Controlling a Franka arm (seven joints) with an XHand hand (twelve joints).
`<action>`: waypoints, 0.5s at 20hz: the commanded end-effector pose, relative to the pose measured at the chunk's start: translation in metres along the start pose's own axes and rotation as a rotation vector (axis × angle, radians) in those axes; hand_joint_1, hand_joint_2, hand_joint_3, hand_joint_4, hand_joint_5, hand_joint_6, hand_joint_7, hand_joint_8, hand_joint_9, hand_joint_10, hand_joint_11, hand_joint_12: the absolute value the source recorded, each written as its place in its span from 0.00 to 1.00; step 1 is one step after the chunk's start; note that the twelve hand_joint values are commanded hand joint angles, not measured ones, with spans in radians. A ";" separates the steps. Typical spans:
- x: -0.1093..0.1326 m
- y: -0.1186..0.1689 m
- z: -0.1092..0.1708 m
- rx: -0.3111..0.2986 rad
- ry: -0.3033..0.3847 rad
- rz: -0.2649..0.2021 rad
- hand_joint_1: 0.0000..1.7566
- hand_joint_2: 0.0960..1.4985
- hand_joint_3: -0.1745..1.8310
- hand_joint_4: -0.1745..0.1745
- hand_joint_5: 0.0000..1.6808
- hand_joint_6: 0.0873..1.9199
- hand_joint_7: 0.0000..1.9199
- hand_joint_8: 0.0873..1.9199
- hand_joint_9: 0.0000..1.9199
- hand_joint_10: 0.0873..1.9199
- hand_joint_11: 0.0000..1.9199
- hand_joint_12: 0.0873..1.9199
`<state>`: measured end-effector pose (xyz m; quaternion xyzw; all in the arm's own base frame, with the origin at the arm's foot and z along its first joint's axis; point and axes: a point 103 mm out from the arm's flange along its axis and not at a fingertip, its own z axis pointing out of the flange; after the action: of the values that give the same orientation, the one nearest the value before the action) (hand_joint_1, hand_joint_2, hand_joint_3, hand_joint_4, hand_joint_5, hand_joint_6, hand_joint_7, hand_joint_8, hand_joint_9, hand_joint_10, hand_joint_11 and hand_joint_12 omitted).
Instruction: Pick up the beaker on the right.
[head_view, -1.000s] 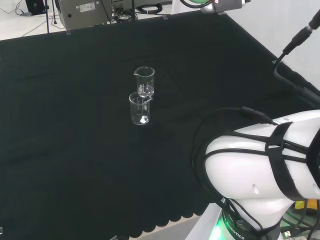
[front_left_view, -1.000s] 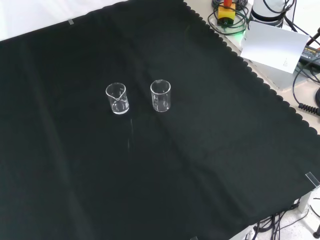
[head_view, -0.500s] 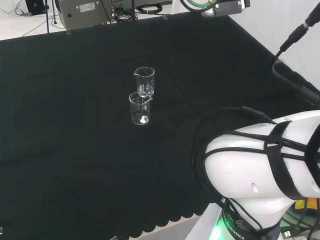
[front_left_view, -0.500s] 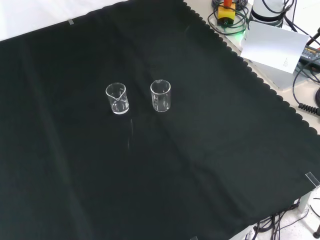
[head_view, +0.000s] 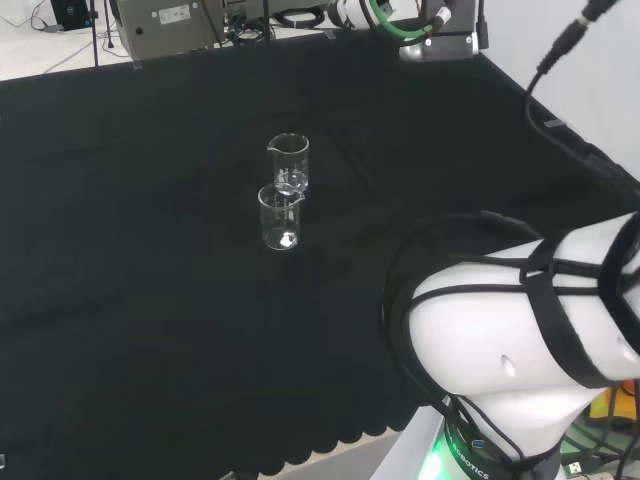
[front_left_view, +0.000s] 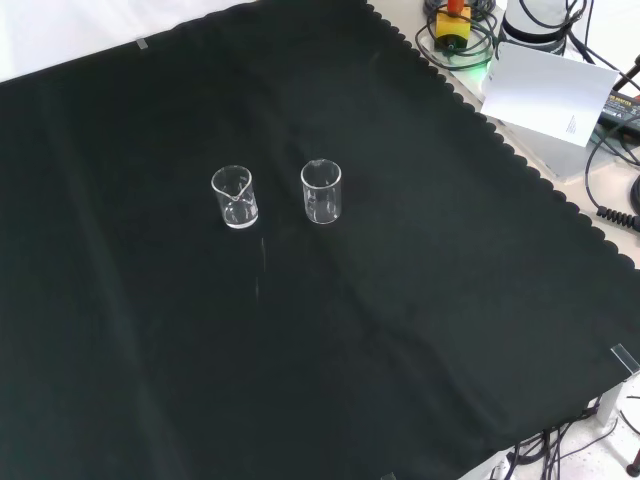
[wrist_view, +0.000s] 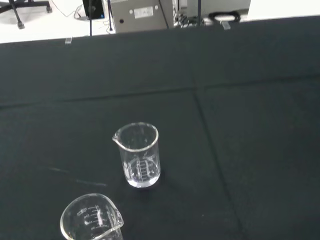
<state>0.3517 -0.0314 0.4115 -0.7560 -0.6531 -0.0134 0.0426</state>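
Whether the hand is open or closed is not possible to judge here, but it has hold of nothing.

Two clear glass beakers stand upright on the black cloth (front_left_view: 420, 300), and nothing touches them. In the front view they are side by side, apart from each other. The right-hand beaker (front_left_view: 321, 192) is there the one nearer to the scalloped edge of the cloth. In the head view this same beaker (head_view: 280, 217) is the nearer one, and the other beaker (head_view: 288, 163) stands just behind it, so their outlines overlap a little. Both look empty, but the glass is hard to read.

In the wrist view one beaker (wrist_view: 138, 155) is seen whole, with its spout and printed scale. A second one (wrist_view: 92, 220) is cut off by the picture's edge, so that only its upper part appears. Which of them is the right-hand beaker I cannot say surely.

The arm's big white link (head_view: 500, 340), crossed by black cables, covers the cloth's corner well to the right of the right-hand beaker in the head view. A grey box (head_view: 165, 25) stands beyond the cloth. In the front view a white card (front_left_view: 545, 90) lies off the cloth.
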 end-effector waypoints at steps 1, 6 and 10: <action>-0.015 0.070 0.066 0.047 0.078 -0.017 0.33 0.64 0.21 0.39 0.28 0.00 0.14 0.31 0.26 0.30 0.16 0.68; -0.018 0.120 0.105 0.094 0.126 -0.043 0.38 0.56 0.26 0.39 0.27 0.00 0.12 0.32 0.24 0.31 0.14 0.69; -0.019 0.155 0.138 0.117 0.154 -0.071 0.44 0.48 0.34 0.39 0.27 0.00 0.11 0.33 0.24 0.31 0.13 0.69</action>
<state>0.4186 -0.0439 0.3259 -0.7426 -0.6605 0.0004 0.1106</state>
